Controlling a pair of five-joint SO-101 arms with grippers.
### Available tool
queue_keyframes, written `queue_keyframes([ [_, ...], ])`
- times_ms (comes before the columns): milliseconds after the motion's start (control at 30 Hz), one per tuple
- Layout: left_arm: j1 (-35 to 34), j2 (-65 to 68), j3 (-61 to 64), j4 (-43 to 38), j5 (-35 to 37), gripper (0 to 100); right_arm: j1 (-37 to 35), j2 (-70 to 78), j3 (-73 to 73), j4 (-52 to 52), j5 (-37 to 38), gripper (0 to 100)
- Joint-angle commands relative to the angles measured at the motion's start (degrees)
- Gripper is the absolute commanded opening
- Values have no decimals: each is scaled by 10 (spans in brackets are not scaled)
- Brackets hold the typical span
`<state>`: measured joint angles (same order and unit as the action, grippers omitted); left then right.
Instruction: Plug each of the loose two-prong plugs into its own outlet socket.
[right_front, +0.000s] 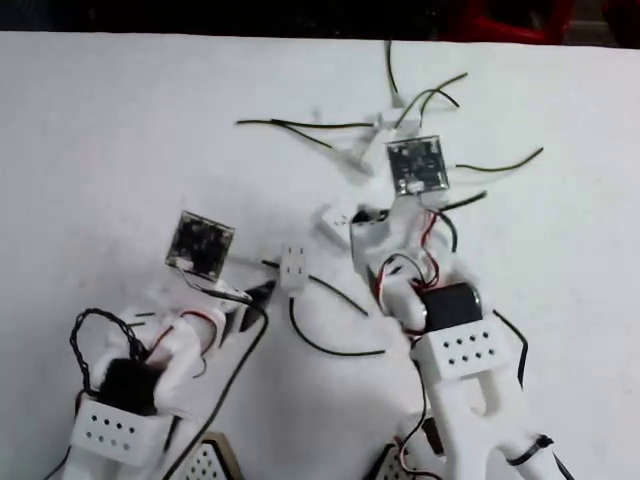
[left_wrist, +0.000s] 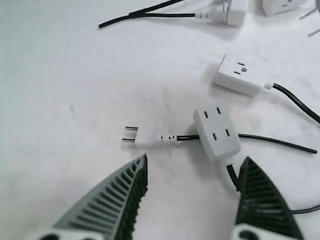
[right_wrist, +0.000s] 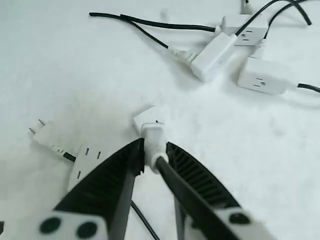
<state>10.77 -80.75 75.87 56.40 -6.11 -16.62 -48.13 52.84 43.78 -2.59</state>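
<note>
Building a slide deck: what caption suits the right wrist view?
Right gripper shut on a white plug, an outlet socket lying on the table beyond.

From my station I see a white tabletop filling nearly all of the high view, lit evenly so that the shadows on it are soft and short. Past its far edge the room is a dark strip. Toward the right of that strip sits something red whose shape I cannot make out.
</note>
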Motion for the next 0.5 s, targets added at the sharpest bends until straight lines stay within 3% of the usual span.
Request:
queue_keyframes([
  [0, 35, 1, -36, 4, -4, 290, 23, -9, -5, -17, -8, 17],
  [467, 36, 403, -276, 25, 47, 291, 27, -9, 7, -20, -8, 17],
])
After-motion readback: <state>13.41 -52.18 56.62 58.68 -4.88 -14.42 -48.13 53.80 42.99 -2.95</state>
